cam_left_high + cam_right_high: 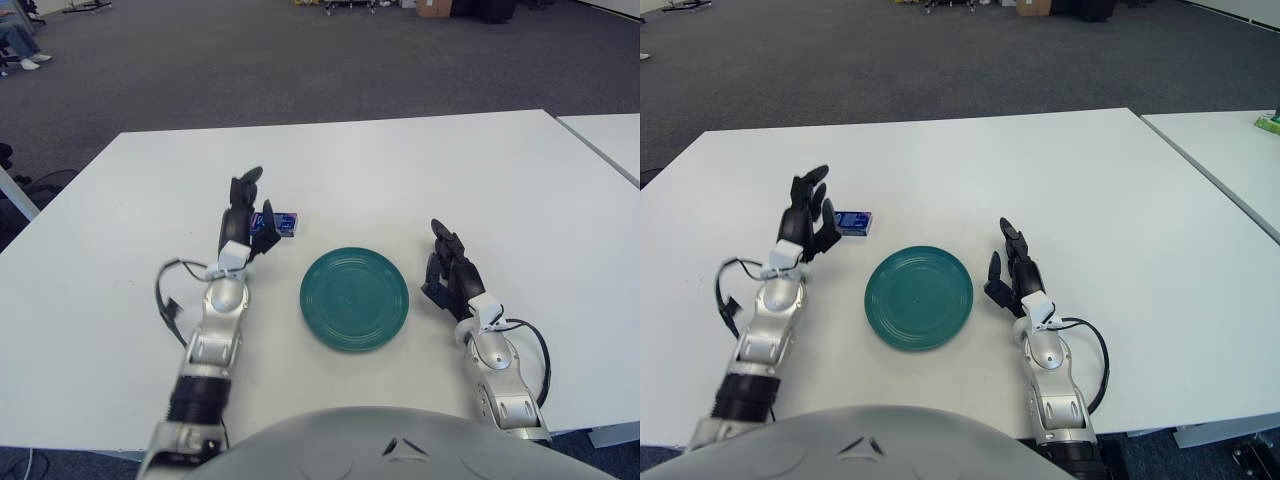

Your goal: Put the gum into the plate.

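A small blue gum pack (854, 222) lies flat on the white table (400, 170), up and left of the round green plate (354, 298). My left hand (247, 215) is raised just left of the pack with its fingers spread, and holds nothing; in the left eye view its fingers cover the pack's left end (283, 224). My right hand (448, 272) shows just right of the plate, fingers relaxed and empty. The plate has nothing in it.
A second white table (610, 140) stands at the far right, with a narrow gap between the two. Grey carpet lies beyond the table's far edge. A cable (168, 300) loops off my left forearm.
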`<state>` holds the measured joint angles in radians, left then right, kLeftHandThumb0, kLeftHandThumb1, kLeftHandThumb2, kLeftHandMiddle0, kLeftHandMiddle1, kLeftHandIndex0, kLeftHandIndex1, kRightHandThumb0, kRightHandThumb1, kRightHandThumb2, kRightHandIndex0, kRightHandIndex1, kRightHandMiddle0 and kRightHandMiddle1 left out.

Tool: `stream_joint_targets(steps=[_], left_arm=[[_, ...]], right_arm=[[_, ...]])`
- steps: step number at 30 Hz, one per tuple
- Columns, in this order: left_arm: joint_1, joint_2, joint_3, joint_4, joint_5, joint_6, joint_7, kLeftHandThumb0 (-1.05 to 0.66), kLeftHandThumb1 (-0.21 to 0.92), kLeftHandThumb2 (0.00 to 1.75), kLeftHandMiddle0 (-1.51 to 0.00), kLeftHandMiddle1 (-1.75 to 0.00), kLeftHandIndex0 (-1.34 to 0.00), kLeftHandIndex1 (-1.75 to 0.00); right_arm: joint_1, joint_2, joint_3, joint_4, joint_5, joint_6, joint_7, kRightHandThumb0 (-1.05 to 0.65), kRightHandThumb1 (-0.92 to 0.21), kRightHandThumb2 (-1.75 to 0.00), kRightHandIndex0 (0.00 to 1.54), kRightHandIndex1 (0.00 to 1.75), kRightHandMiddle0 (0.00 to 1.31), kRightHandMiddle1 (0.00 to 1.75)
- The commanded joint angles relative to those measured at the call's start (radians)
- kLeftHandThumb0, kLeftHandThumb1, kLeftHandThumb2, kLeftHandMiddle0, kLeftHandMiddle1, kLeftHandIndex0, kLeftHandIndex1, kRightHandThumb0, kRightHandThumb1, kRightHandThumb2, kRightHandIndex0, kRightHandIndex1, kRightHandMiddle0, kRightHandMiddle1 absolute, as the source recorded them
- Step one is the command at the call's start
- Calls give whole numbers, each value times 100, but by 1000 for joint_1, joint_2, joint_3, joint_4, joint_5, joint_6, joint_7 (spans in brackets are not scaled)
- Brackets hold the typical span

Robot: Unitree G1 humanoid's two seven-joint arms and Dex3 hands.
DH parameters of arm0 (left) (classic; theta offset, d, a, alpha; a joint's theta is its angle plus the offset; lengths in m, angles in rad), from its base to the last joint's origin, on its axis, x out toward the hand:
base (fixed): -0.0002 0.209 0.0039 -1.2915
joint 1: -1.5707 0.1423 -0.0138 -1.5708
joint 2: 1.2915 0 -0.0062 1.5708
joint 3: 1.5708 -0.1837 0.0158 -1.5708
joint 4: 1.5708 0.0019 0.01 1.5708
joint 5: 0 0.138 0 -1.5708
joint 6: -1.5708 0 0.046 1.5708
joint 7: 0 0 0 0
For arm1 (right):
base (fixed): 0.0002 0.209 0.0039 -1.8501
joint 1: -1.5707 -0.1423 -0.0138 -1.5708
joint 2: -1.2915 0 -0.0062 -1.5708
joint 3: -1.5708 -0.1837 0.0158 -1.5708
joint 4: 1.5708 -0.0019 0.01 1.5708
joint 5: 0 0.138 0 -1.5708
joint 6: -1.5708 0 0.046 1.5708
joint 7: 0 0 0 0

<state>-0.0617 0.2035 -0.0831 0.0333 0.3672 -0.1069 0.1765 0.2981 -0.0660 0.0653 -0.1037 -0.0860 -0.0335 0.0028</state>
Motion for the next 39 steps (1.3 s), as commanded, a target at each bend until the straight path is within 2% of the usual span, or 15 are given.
stream_joint_targets(steps=[1, 7, 18, 27, 39], left_arm=[[-121, 169, -88, 154, 229, 23, -27, -99, 92, 82, -20, 0, 0, -68], [-301, 228, -198, 374, 323, -36, -90, -101, 92, 71, -20, -1, 0, -74], [-479, 226, -338, 651, 386, -98, -154, -104, 92, 55, -20, 0, 0, -87], [-577, 201, -415, 862, 408, -142, -176, -103, 92, 43, -18, 0, 0, -93], [-643, 163, -498, 1044, 440, -171, -174, -100, 92, 31, -15, 0, 0, -95]], right_arm=[[39, -2, -1, 33, -1, 62, 6, -76, -92, -108, 9, 0, 0, 23], [56, -7, -7, 16, 7, 68, 12, -77, -92, -107, 8, 0, 0, 22], [107, -5, -4, -44, -10, 81, 0, -79, -92, -107, 9, 0, 0, 20], [138, -6, -15, -84, -10, 94, -11, -80, -92, -106, 8, 0, 0, 19], [155, -18, -69, -26, 23, 42, 16, -81, -92, -106, 7, 0, 0, 19]])
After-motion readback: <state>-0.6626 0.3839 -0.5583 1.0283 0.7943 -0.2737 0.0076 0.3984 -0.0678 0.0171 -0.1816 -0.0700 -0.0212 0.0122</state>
